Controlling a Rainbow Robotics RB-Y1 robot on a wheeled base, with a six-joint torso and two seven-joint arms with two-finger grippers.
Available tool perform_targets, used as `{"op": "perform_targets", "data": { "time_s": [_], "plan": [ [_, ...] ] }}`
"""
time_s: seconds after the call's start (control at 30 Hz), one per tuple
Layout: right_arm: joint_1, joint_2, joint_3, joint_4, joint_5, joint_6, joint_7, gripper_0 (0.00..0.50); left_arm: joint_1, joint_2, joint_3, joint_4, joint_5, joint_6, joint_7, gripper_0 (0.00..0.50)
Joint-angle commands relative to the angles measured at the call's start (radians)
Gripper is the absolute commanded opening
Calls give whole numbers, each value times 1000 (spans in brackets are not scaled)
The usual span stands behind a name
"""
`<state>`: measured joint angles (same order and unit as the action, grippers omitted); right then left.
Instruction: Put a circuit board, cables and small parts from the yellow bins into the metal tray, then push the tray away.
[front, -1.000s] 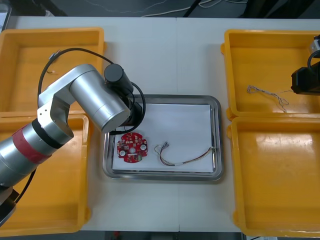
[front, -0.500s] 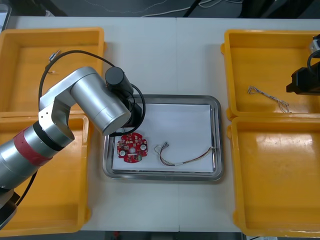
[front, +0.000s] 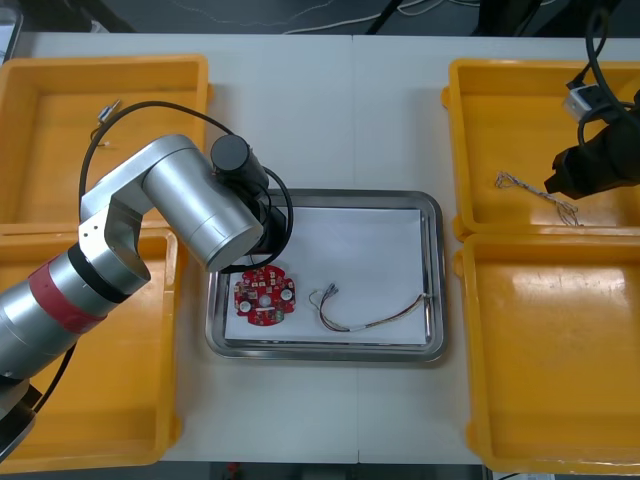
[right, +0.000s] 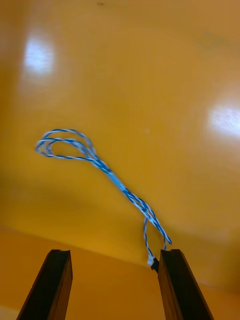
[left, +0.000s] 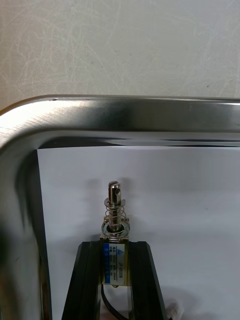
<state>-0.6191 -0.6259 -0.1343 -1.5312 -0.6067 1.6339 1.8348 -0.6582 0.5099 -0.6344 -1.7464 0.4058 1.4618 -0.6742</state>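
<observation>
Now, a tray partly filled: my left gripper holds a small metal part over the metal tray.

Its fingers are clamped on the part, which sits close over the white liner near a corner of the tray, not yet released. 1 red circuit board and 1 thin cable lie inside the tray. My right gripper, fingers apart, hovers in the far right yellow bin over a twisted blue and white cable, 1 end of it beside a fingertip. By my reckoning, the part's drop, that cable's transfer and the push away are left.
</observation>
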Motion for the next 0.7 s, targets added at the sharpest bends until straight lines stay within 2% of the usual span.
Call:
{"op": "perform_targets", "data": {
  "time_s": [0.03, 0.07, 0.1, 0.17, 0.2, 0.27, 0.33, 0.53, 0.63, 0.7],
  "plan": [
    [-47, -40, 30, -33, -56, -2, 81, 500, 11, -24, -13, -10, -12, -18, 36, 167],
    [-47, -41, 38, -33, -79, 0, 135, 500, 11, -24, -13, -10, -13, -21, 36, 222],
    [-47, -40, 41, -33, -87, 0, 152, 500, 12, -24, -11, -10, -15, -21, 36, 234],
    [-47, -40, 50, -33, -107, 0, 211, 500, 11, -24, -13, -12, -15, -21, 36, 309],
    [-47, -41, 53, -33, -108, -2, 228, 500, 11, -24, -13, -12, -15, -21, 36, 324],
    [-48, -40, 64, -33, -110, -6, 288, 500, 11, -24, -13, -12, -18, -23, 38, 405],
    [-48, -40, 68, -33, -107, -11, 317, 500, 11, -24, -11, -12, -16, -23, 38, 448],
    [-48, -52, 110, -33, -96, -39, 343, 500, 11, -24, 6, -36, -9, -11, 41, 466],
    [-54, -71, 162, -33, -90, -80, 339, 500, 11, -22, 45, -58, 37, 0, 39, 500],
    [-54, -75, 179, -33, -82, -92, 336, 500, 9, -22, 68, -70, 59, 19, 33, 500]
  ]
}}
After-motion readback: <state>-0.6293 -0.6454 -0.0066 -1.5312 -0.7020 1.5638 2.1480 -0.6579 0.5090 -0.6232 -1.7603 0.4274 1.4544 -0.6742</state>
